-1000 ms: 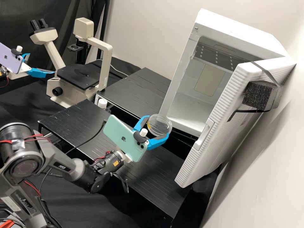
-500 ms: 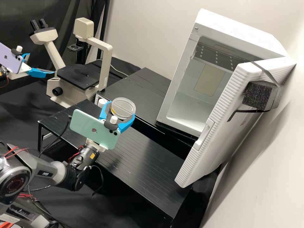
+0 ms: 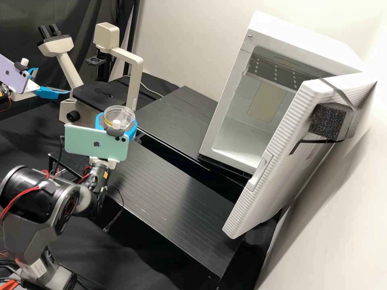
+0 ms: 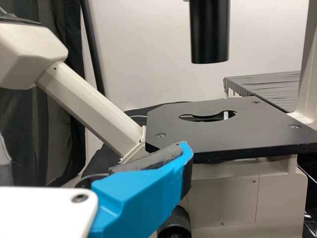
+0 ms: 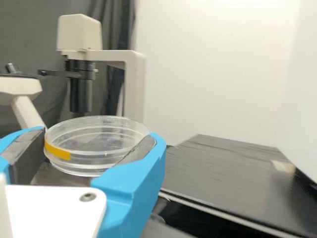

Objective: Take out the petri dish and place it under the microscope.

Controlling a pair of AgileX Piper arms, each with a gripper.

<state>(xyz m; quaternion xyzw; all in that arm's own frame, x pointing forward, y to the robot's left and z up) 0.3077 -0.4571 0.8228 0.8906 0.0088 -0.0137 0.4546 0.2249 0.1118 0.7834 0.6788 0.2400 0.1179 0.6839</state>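
The right gripper holds the clear petri dish between its two blue fingers, roughly level, with a strip of yellow tape on the dish's side. They are near the microscope, by the end of the near black table closest to it. The left gripper is open beside the microscope, one finger near the edge of its black stage. The white cabinet has its door open.
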